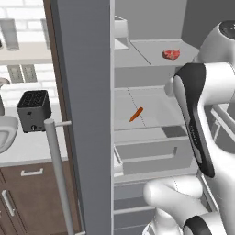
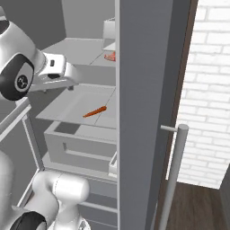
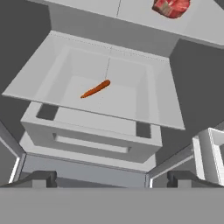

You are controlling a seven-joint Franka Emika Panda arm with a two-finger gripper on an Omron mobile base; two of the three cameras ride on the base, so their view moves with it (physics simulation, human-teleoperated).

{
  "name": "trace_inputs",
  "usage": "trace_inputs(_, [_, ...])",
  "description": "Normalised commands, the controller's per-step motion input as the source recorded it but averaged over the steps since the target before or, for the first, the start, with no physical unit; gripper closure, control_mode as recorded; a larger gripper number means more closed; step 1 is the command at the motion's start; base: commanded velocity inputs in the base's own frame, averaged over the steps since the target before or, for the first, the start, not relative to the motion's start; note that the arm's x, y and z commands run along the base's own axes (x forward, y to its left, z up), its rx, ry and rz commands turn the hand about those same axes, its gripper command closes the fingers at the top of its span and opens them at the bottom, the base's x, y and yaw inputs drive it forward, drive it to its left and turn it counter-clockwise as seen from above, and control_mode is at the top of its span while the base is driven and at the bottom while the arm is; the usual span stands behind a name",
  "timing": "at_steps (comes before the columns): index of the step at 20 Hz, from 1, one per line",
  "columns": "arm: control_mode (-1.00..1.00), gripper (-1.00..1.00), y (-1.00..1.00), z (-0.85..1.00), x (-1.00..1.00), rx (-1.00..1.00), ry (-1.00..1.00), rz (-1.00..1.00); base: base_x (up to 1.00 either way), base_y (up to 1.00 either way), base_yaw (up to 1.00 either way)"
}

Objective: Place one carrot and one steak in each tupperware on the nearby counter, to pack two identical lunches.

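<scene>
One carrot lies slantwise on the middle fridge shelf. One shelf higher, a red steak rests towards the front. My gripper is open and holds nothing. It hovers in front of the fridge, short of the carrot and pointed at its shelf. A pale rounded tupperware sits on the counter at the far left, cut off by the picture's edge.
The open grey fridge door with its bar handle stands between fridge and counter. A black toaster sits on the counter. A drawer sticks out below the carrot's shelf.
</scene>
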Motion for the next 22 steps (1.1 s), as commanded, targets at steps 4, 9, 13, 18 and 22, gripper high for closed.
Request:
trace_inputs(4, [-1.0, -1.0, -0.24, -0.08, 0.22, -0.1, -0.11, 0.0, 0.0, 0.0, 0.0])
trace_inputs(9, [-1.0, -1.0, -0.03, 0.0, 0.75, -0.13, -0.32, 0.03, 0.0, 0.0, 0.0])
trace_inputs(13, [-1.0, -1.0, -0.23, 0.1, 0.94, -0.01, -0.02, 0.01, 0.0, 0.0, 0.0])
trace_inputs(18, [-1.0, -1.0, -0.26, 0.41, 0.78, 0.0, 0.01, 0.0, 0.0, 0.0, 0.0])
trace_inputs(22, [-1.0, -1.0, -0.04, 0.23, 0.57, 0.0, 0.05, 0.0, 0.0, 0.0, 0.0])
